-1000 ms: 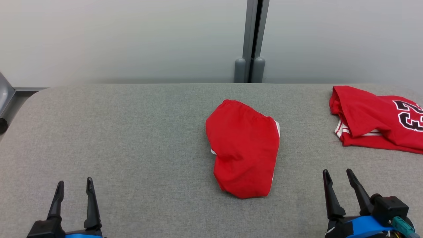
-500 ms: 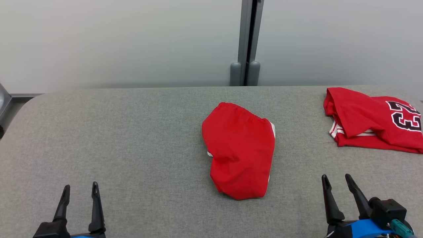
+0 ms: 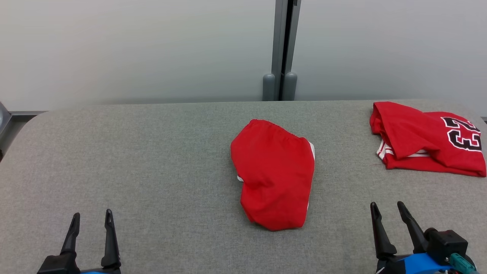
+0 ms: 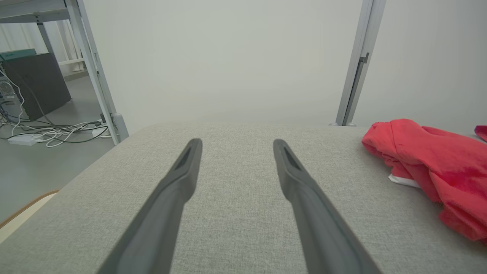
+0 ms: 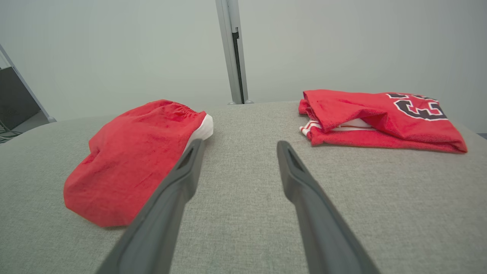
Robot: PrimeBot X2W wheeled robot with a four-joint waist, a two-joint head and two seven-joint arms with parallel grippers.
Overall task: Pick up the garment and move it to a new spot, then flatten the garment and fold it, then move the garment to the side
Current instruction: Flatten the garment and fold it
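Red shorts (image 3: 274, 175) sit on the desk (image 3: 152, 152), one o'clock from your left claw (image 3: 92, 213), eleven o'clock from your right claw (image 3: 387, 204), both spread and empty, so pick-up likely comes first: reach and pinch.

1. Bright, even, diffuse light fills my head view; the grey table (image 3: 152, 160) looks uniformly matte.
2. The garment (image 3: 274, 175) casts only a thin, soft shadow under its edge.
3. Close up, my left tool (image 4: 236, 141) and right tool (image 5: 239, 141) blur toward the bottom edge.
4. My wide wrist lenses make the wall post (image 4: 359, 57) lean.
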